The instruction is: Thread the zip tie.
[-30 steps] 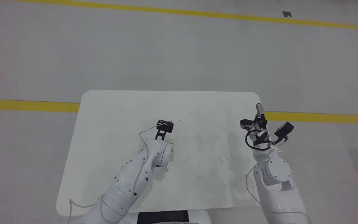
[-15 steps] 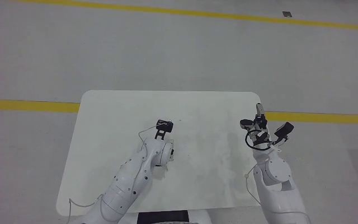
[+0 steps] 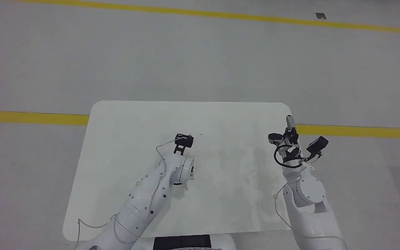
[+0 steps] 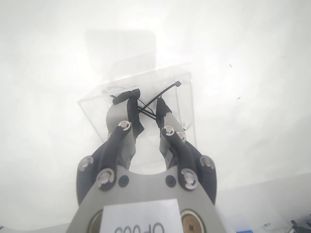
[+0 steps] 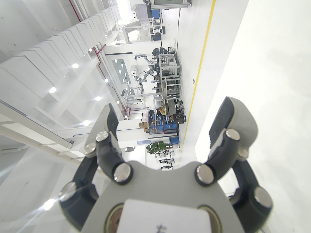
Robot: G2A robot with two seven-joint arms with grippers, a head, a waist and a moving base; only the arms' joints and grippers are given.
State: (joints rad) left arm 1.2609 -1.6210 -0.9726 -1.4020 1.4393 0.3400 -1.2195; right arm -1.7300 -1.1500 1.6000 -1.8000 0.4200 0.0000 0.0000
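Several black zip ties lie crossed inside a small clear plastic box on the white table. My left gripper points down into that box. Its black-taped fingertips stand a little apart, open, with the crossed ties running between them; I cannot tell whether they touch a tie. In the top view the left gripper is near the table's middle. My right gripper is raised at the table's right edge. In its own wrist view the right gripper is wide open, holds nothing and faces the room.
The table's right edge runs just under the right arm. A yellow floor line passes behind the table. Bare tabletop surrounds the box on all sides.
The left arm's wrist has shifted very slightly to the left above the box. The right arm has stayed still.
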